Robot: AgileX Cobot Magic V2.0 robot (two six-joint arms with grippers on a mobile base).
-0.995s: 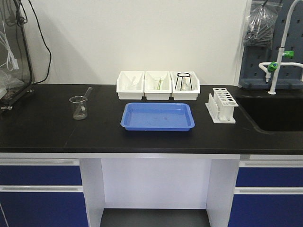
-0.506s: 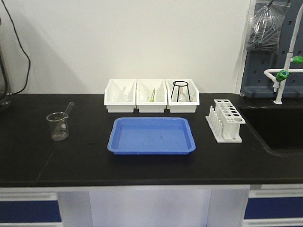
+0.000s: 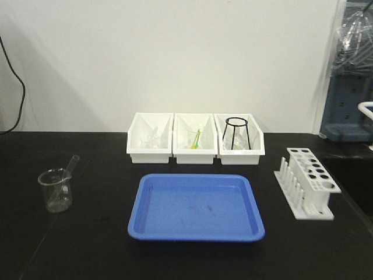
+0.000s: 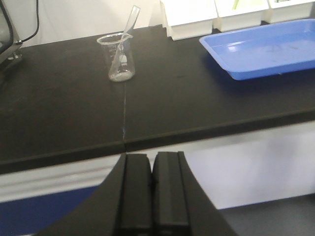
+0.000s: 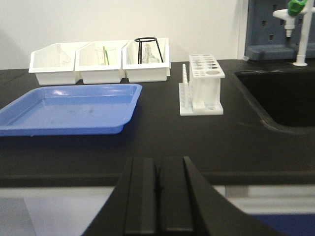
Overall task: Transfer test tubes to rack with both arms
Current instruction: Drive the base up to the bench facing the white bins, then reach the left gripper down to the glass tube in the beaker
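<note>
Looming larger than a second ago, the black bench [image 3: 87,251] lies before the left gripper [image 4: 151,164] and right gripper [image 5: 157,167], both with jaws pressed together on nothing, while a slender clear glass test tube [image 3: 72,163] leans in a clear glass beaker [image 3: 55,193] left of the blue plastic tray [image 3: 195,235], the small white plastic rack [image 3: 309,184] right of it.

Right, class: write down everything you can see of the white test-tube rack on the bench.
The rack is small, white and looks like moulded plastic. Its top plate carries two rows of round holes, all seemingly empty, and a row of upright pegs runs along the side facing the blue tray. It stands upright and level on the black counter, right of the tray and clear of it. Only the counter touches it.
</note>
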